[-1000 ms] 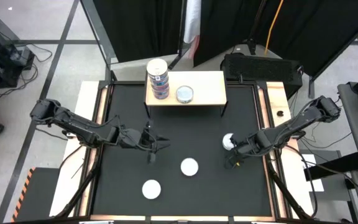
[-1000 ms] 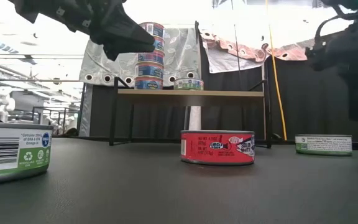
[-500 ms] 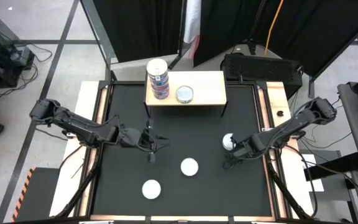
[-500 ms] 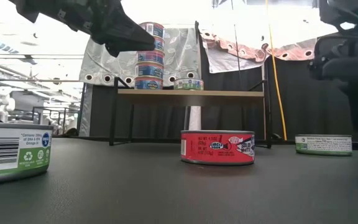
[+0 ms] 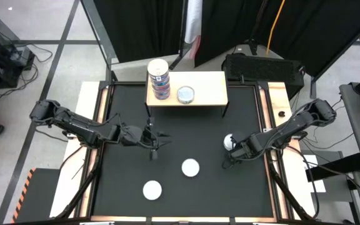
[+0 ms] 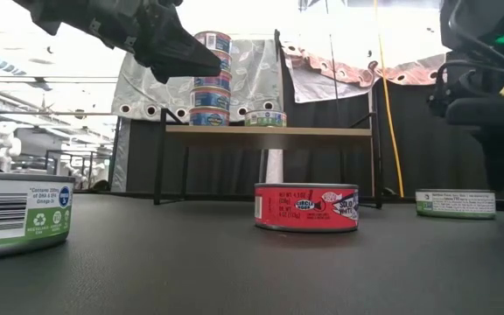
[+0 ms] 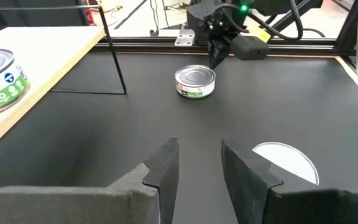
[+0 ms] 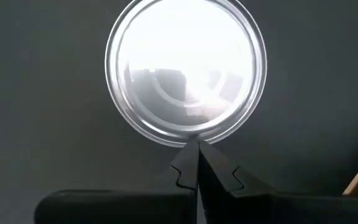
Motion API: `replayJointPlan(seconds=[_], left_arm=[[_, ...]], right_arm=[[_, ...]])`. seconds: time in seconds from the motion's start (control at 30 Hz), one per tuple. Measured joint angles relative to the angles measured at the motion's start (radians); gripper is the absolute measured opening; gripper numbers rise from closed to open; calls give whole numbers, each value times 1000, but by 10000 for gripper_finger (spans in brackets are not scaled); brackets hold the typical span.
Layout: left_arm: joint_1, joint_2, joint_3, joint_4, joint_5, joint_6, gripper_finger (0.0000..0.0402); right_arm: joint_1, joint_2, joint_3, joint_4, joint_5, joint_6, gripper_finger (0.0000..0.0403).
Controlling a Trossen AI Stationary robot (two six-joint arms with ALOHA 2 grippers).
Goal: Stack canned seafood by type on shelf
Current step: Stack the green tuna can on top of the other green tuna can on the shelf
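two pincers (image 7: 197, 165) (image 8: 197, 163) hover; right one shut above tin (image 8: 186, 70).

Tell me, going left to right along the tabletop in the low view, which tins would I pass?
Green-and-white tin cut off by the picture's left edge → red tin in the middle → green-labelled tin farther back on the right.

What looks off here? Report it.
Nothing is spilled or tipped. One oddity: the right gripper hangs over the green-label tin with fingers shut, so it cannot grasp it. The stack on the shelf stands straight.
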Motion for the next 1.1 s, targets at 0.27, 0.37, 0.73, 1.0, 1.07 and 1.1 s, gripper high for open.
replayJointPlan(seconds=[0.27,0.37,0.73,1.0,1.07,1.1], left_arm=[[0,0,0,-4,0,0,123],[0,0,0,-11,0,0,123],[0,0,0,-20,0,-1,123],[0,0,0,-22,0,-2,123],[0,0,0,-22,0,-2,123],[0,0,0,-22,0,-2,123]], right_arm=[[4,39,5,2,-7,3,0],[16,40,4,2,-15,11,0],[73,44,-2,15,-28,77,0],[95,44,-2,12,-1,109,0],[95,55,-1,12,-2,112,0],[95,65,-1,12,-4,115,0]])
